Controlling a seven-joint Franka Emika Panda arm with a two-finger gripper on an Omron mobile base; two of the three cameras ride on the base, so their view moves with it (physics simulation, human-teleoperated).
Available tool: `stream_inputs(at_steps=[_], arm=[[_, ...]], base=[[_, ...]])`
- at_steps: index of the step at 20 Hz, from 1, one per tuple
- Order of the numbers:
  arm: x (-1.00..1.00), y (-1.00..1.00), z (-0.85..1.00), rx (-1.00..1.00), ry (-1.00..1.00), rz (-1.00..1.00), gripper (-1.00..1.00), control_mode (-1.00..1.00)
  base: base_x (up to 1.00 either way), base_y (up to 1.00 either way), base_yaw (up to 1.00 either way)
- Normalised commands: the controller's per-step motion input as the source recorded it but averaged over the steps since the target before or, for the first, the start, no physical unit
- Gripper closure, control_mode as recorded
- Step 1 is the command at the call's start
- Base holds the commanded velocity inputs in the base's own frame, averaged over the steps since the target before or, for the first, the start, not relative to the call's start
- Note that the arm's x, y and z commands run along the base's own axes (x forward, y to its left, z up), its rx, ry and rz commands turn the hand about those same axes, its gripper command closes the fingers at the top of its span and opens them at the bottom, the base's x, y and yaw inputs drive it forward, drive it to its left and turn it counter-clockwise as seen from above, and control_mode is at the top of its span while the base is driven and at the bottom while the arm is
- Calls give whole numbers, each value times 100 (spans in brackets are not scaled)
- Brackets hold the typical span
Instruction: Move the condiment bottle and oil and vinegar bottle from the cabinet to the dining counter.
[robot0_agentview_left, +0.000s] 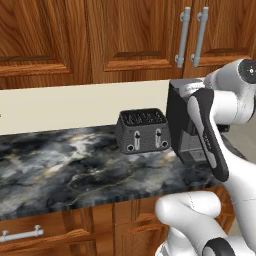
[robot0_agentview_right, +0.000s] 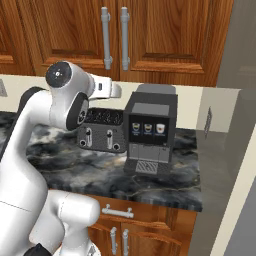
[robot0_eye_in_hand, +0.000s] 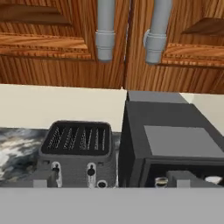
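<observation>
From behind my right side I see my arm (robot0_agentview_right: 47, 150) rising at the left, in front of the toaster (robot0_agentview_right: 102, 131). Just beside the toaster stands a dark coffee machine (robot0_agentview_right: 150, 132) on the marble kitchen top (robot0_agentview_right: 100, 172). Above, the cabinet (robot0_agentview_right: 160, 37) doors are closed, grey handles (robot0_agentview_right: 115, 37) side by side.

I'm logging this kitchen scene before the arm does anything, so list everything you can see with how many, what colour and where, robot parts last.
cabinet: several reddish-brown wall doors, all closed, above the counter.
bar handles: two, grey, upright, side by side where two doors meet.
backsplash: one, cream, between wall doors and counter.
marble counter: one, black with grey-white veining, under the wall doors.
toaster: one, dark grey, on the counter at the back.
coffee machine: one, black, on the counter right beside the toaster.
lower cabinets: reddish-brown with grey handles, under the counter.
tall grey unit: one, at the counter's right end.
arm: one, white with dark joints, raised before the counter.
gripper: open, facing the appliances.
</observation>
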Motion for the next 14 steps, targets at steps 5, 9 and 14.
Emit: stream_inputs(at_steps=[5, 9, 14], arm=[[-2, -22, 53, 2, -27, -8, -100, -100], [-3, -27, 51, 6, -30, -5, -100, -100], [0, -34, 39, 2, -32, -2, -100, -100]], base=[[0, 0, 0], [0, 0, 0], [0, 0, 0]])
